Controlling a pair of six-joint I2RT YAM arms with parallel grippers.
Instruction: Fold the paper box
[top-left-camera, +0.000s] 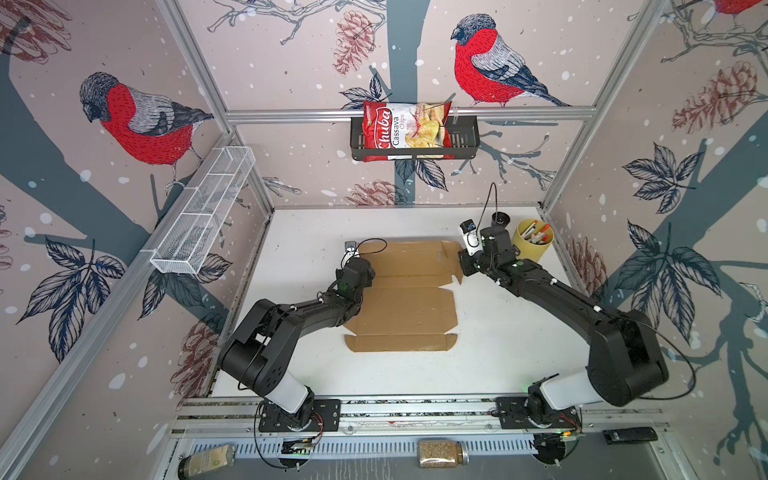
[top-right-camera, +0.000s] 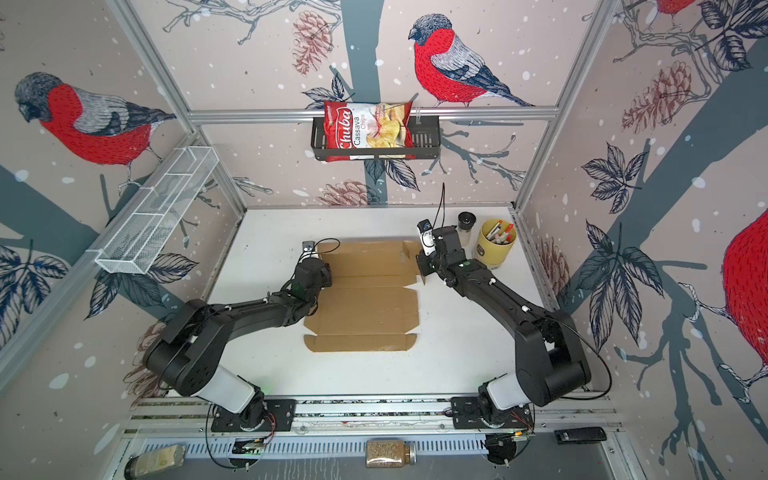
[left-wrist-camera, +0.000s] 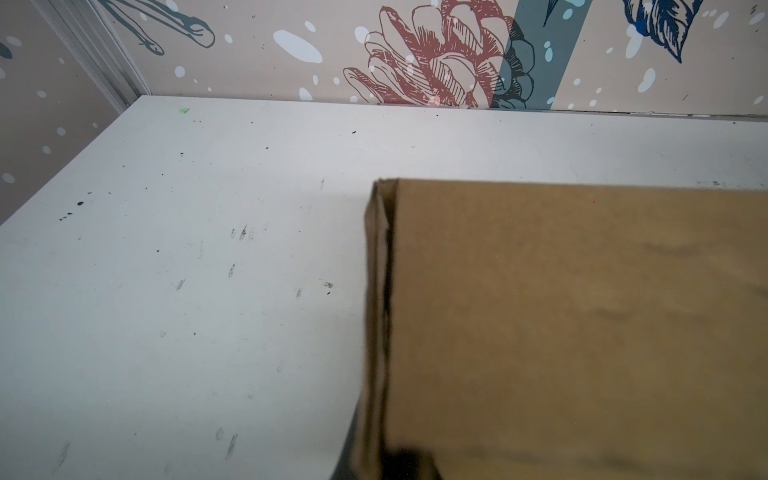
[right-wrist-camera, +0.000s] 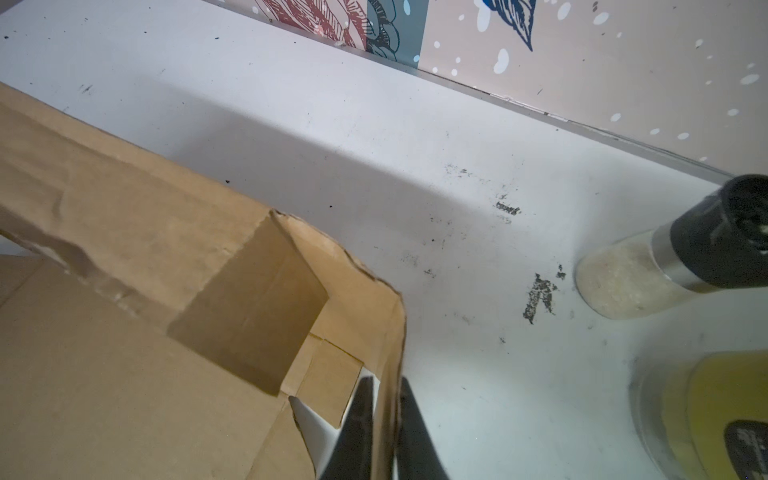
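paper box (top-left-camera: 405, 299): we see it mostly flat on the table (top-left-camera: 507, 345), centre.
left gripper (left-wrist-camera: 376, 463): we see it clenched on the box's far-left flap.
right gripper (right-wrist-camera: 384, 415): closing around the raised far-right flap.

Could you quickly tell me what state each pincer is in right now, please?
Left pincer: closed on the left flap of the paper box.
Right pincer: slightly open, closing around its right flap.

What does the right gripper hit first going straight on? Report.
The right gripper is still closing around a flap of the paper box; beyond it, probably the white table, before the back wall. Depth is unclear.
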